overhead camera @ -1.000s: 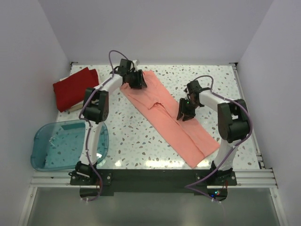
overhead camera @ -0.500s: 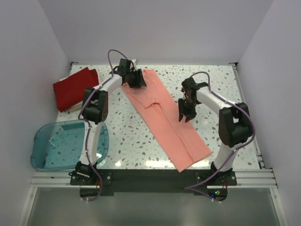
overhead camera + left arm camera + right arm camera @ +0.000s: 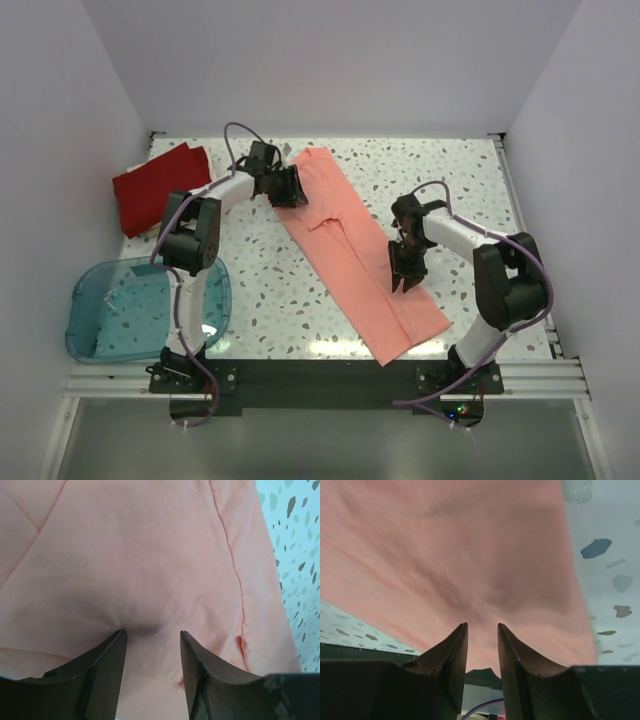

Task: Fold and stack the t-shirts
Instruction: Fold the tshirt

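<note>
The salmon-pink t-shirt point(image 3: 350, 245) lies as a long folded strip, running diagonally from the back centre to the near right. My left gripper point(image 3: 288, 187) sits on its far left edge. Its jaws are open and the fingertips press into the cloth point(image 3: 150, 580), which puckers between them. My right gripper point(image 3: 405, 272) is over the strip's lower part, jaws a narrow gap apart, with flat pink cloth point(image 3: 470, 555) beyond the tips. The deep red t-shirt point(image 3: 158, 188) lies folded at the back left. A pale sliver shows under its near edge, too small to name.
A translucent blue tub point(image 3: 140, 305) stands at the near left beside the left arm's base. The speckled table point(image 3: 260, 270) shows between it and the pink shirt. White walls close in the left, back and right. The pink strip's near corner reaches the table's dark front edge.
My right gripper has moved along the pink strip towards the near edge. The strip's near end swung a little to the left. My left gripper has stayed at the far end.
</note>
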{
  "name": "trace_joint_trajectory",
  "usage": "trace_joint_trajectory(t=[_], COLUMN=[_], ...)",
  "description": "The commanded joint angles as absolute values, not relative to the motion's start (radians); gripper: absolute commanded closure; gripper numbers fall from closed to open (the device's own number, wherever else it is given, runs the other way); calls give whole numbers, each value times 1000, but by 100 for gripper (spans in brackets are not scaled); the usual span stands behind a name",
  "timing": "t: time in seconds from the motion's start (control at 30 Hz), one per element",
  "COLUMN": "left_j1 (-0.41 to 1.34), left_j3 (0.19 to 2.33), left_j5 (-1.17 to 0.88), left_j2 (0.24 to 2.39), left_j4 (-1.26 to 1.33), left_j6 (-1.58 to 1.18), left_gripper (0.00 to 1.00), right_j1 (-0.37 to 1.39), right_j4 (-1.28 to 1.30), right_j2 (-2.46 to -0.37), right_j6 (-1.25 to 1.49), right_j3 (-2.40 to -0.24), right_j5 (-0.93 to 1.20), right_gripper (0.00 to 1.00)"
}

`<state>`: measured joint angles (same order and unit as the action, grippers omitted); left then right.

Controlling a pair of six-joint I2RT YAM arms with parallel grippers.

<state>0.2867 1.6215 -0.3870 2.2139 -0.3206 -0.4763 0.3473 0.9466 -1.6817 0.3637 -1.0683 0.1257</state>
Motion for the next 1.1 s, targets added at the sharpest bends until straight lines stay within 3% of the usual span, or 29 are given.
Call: trace_joint_trajectory(t=[0.0, 0.57, 1.07], left_j1=[288, 282, 264], left_j3=[1598, 1807, 1960], left_j5=[-383, -379, -448], left_j2=[2213, 2456, 2586], left_j4=[-279, -252, -140], left_j6=[-492, -419, -451], left_gripper=[48, 48, 48], right_j1=[362, 570, 658], right_j4=[865, 769, 821], right_j2=[-1718, -1871, -2054], right_j6=[397, 558, 584], right_j3=[-1068, -1074, -1371], right_j5=[161, 222, 261], right_gripper=[66, 67, 62])
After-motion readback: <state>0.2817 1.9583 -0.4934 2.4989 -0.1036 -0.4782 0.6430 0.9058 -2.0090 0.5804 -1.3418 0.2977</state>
